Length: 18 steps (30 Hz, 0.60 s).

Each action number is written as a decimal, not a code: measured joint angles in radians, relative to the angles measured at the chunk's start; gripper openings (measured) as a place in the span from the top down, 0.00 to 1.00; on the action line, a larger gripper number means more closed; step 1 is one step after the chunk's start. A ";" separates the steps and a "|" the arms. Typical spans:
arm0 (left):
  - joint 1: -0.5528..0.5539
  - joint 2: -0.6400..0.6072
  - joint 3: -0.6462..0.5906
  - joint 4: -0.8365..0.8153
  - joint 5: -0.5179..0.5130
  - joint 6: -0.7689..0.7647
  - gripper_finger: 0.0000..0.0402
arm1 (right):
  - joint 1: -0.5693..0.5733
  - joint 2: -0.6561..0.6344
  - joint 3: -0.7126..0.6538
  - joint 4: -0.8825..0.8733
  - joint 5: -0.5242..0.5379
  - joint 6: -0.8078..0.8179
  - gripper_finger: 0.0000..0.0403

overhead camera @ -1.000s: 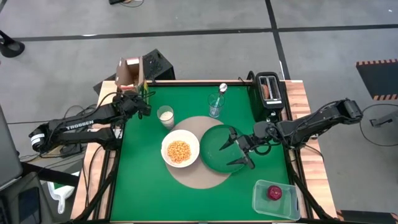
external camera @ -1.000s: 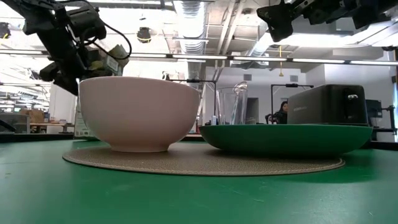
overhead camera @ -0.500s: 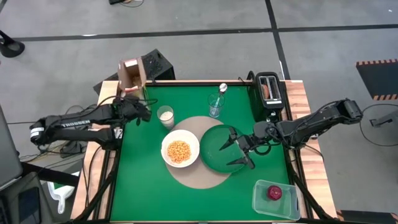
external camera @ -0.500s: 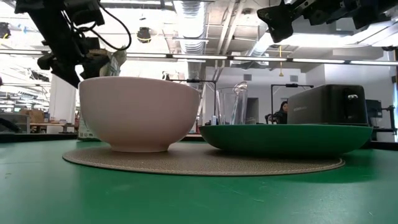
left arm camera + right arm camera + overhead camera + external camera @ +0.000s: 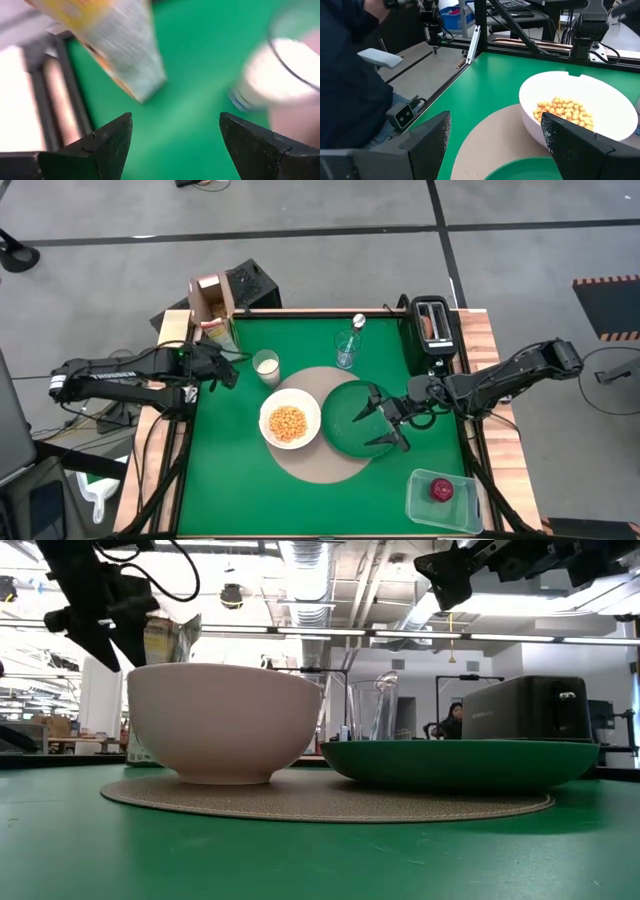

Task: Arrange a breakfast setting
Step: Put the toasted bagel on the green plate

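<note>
Breakfast setting half laid on the green table (image 5: 220, 480): a white round bowl (image 5: 290, 420) of orange cereal and a larger green plate (image 5: 352, 420) sit side by side on a round tan mat (image 5: 315, 465). Both look rigid and breakable, best gripped at the rim; being round, neither has a heading. A white cup (image 5: 266, 365) stands upright just beyond the mat's left edge, likely slippery and spillable, best taken around its side. A clear glass (image 5: 347, 348) holds a metal spoon (image 5: 357, 323) leaning towards the far edge. A small red fruit (image 5: 441, 489) rests in a clear tub (image 5: 415, 510) at the near right corner. The left end effector (image 5: 222, 368) hangs open between the cup and a cereal box (image 5: 212, 305); the right end effector (image 5: 375, 420) hovers spread over the plate.
</note>
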 joint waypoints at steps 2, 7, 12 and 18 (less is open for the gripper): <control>-0.020 0.000 0.016 -0.005 0.074 0.002 0.29 | 0.000 0.000 0.000 -0.004 0.000 0.000 0.16; -0.084 0.000 0.055 0.026 0.209 0.065 0.29 | 0.000 0.000 0.000 -0.005 0.000 0.000 0.16; -0.168 0.000 0.073 0.140 0.309 0.141 0.29 | 0.000 0.000 0.000 0.013 0.000 0.000 0.16; -0.289 0.000 0.073 0.303 0.346 0.207 0.29 | 0.000 0.000 0.000 0.017 0.000 0.000 0.16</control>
